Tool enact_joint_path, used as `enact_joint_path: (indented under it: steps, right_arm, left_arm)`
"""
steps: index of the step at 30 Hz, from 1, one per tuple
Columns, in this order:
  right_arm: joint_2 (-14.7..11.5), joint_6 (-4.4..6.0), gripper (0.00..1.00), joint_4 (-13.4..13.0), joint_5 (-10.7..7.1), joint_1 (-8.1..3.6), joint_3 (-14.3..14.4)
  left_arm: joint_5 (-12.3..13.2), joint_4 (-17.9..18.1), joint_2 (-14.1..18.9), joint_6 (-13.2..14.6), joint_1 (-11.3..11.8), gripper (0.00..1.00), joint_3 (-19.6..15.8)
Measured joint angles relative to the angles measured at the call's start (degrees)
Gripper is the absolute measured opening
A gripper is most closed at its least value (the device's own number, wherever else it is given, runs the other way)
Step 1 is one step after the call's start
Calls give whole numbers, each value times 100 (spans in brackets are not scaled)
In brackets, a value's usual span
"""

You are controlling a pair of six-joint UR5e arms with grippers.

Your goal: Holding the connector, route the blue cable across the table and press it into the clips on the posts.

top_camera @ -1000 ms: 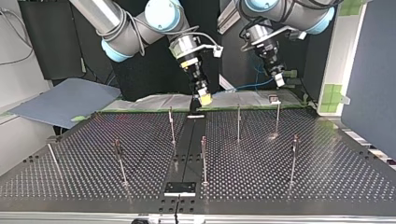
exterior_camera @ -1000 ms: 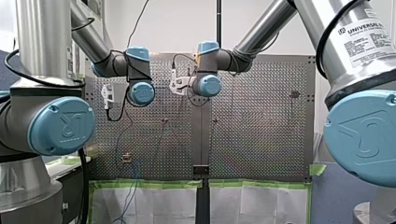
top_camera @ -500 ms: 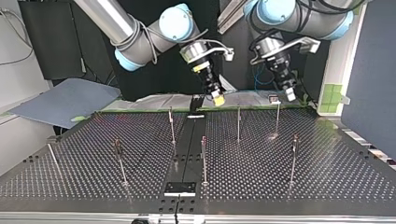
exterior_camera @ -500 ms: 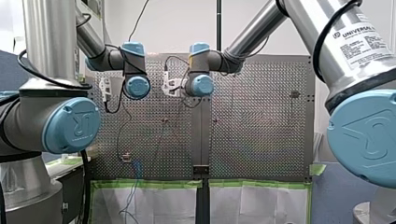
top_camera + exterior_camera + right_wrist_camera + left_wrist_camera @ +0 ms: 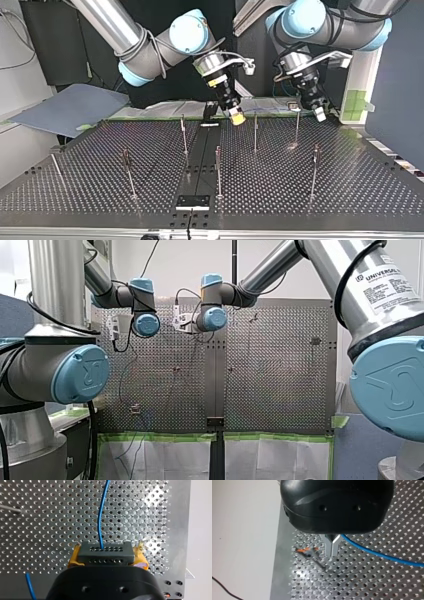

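Clearly legible: "UNIVERSAL" on the white label of my right arm; finer print unreadable.
My right gripper: yellow pads clamp the dark grey rectangular connector above the silver perforated table.
Task item: thin blue cable leaves the connector's hole row and runs ahead over the table.
My left gripper: metal fingers closed tip to tip, the cable emerging at their root.
Around: orange-tipped clip post just beside the left fingers; upright metal posts near both grippers; green-taped white sheets.
Change: in the top view both grippers sit further to its right and lower than a second ago.
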Motion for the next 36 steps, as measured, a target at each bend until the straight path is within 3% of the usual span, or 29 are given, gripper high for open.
enact_joint_path:
  steps: [14, 25, 36]
  right_arm:
    - [359, 18, 0, 550, -192, -23, -703]
    - [445, 19, 0, 713, -236, -59, -1239]
    - [650, 121, 0, 777, -404, -131, -1785]
  left_arm:
    - [302, -155, -10, -57, 240, 2, 250]
    - [595, -165, -102, -123, 459, 2, 372]
    - [842, -149, -320, -262, 690, 2, 564]
